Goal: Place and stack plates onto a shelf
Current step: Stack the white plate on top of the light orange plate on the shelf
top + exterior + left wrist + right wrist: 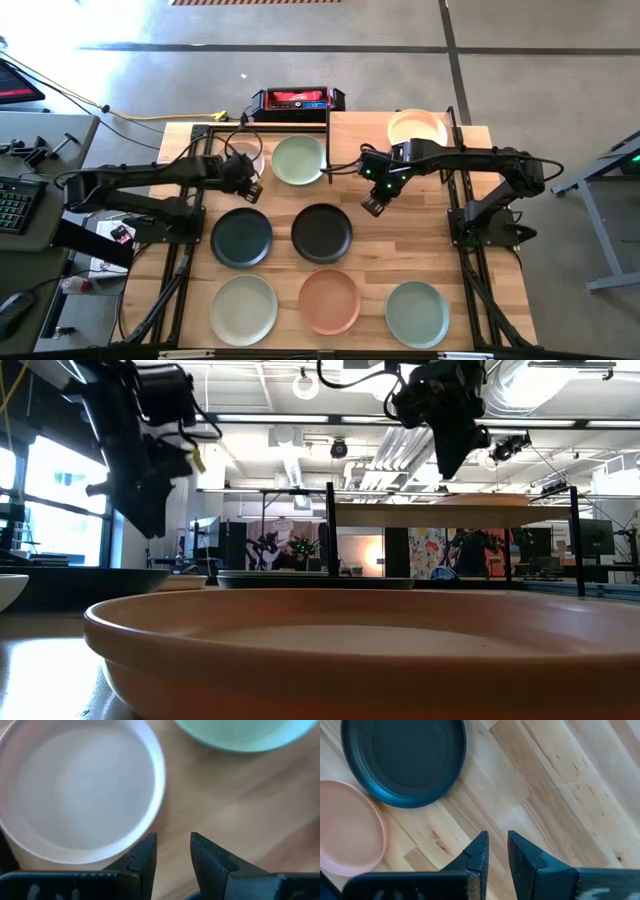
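The shelf (365, 128) stands at the table's far right, with a peach plate (417, 128) lying on its board. The other plates rest flat on the tabletop: pink (240, 152), pale green (298, 160), dark teal (241, 238), black (321, 232), sage (243, 309), terracotta (329, 300) and grey-green (416, 313). My left gripper (251, 190) hovers at the pink plate's (75, 785) near rim, open by a narrow gap (172, 845). My right gripper (372, 207) hangs slightly open over bare wood, right of the black plate (402, 760).
A red and black box (297, 100) sits beyond the table's far edge. Black frame rails (185, 270) run along the table's left and right sides. Bare wood shows between the black plate and the right rail. The terracotta plate (360, 650) fills the low view's foreground.
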You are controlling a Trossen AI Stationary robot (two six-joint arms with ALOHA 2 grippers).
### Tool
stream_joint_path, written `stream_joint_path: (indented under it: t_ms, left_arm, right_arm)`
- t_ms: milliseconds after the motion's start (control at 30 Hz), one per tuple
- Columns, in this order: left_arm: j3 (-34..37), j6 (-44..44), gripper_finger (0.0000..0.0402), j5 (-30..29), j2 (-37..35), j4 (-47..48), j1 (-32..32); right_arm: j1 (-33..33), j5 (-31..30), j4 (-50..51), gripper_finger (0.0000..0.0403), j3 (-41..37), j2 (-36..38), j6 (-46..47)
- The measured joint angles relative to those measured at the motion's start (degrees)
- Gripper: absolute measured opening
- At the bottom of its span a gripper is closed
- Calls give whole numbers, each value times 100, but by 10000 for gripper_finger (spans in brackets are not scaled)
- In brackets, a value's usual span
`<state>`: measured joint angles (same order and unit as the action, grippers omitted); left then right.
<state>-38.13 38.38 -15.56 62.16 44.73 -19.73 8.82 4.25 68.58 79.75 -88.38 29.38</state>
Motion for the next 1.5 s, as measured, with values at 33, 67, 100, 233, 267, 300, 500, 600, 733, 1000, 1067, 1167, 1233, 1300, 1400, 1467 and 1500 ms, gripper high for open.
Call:
stream_joint_path:
  t_ms: [33, 67, 100, 233, 267, 300, 500, 600, 733, 1000, 1067, 1167, 1233, 1300, 1400, 1467, 1500]
  left_arm:
    - [0, 1, 105, 5, 76, -10, -68]
    - [0, -3, 105, 48, 159, -31, -133]
    - [0, -5, 105, 121, 225, -73, -193]
    - [0, -8, 105, 330, 449, -271, -415]
    - [0, -9, 105, 341, 499, -273, -463]
    - [0, -26, 105, 342, 561, -278, -511]
    - [0, -464, 105, 345, 941, -282, -718]
    - [0, -615, 105, 346, 1131, -298, -779]
    - [0, -785, 105, 457, 1358, -427, -831]
    - [0, -906, 105, 578, 1723, -576, -843]
    - [0, -1017, 105, 565, 1823, -575, -845]
    - [0, -1060, 105, 553, 1986, -589, -845]
    - [0, -1025, 105, 503, 2083, -601, -843]
    - [0, -1013, 105, 467, 2157, -603, -843]
    - [-4, -1014, 99, 454, 2212, -612, -843]
    - [-9, -1014, 89, 454, 2218, -612, -835]
    - [-9, -1014, 82, 451, 2220, -612, -827]
  right_arm:
    - [0, -17, -2, 51, 0, 0, -33]
    - [0, -31, -9, 51, 0, 0, -69]
    - [0, -50, -21, 51, 0, 0, -110]
    - [2, -61, -38, 51, 1, 0, -253]
    - [2, -61, -43, 51, 2, 0, -267]
    - [2, -61, -51, 51, 1, 0, -269]
    - [1, -160, -147, 51, 2, 0, -246]
    - [2, -169, -199, 51, 2, 0, -244]
    - [2, -168, -237, 51, 2, 0, -240]
    - [2, -170, -289, 51, 2, 0, -224]
    - [2, -170, -305, 51, 2, 0, -223]
    - [2, -170, -316, 51, 2, 0, -116]
    - [2, -172, -317, 51, 2, 0, -91]
    - [2, -172, -317, 51, 2, 0, -91]
    - [2, -172, -315, 51, 2, 0, -91]
    - [2, -172, -316, 51, 2, 0, -91]
    - [2, -172, -315, 51, 2, 0, -91]
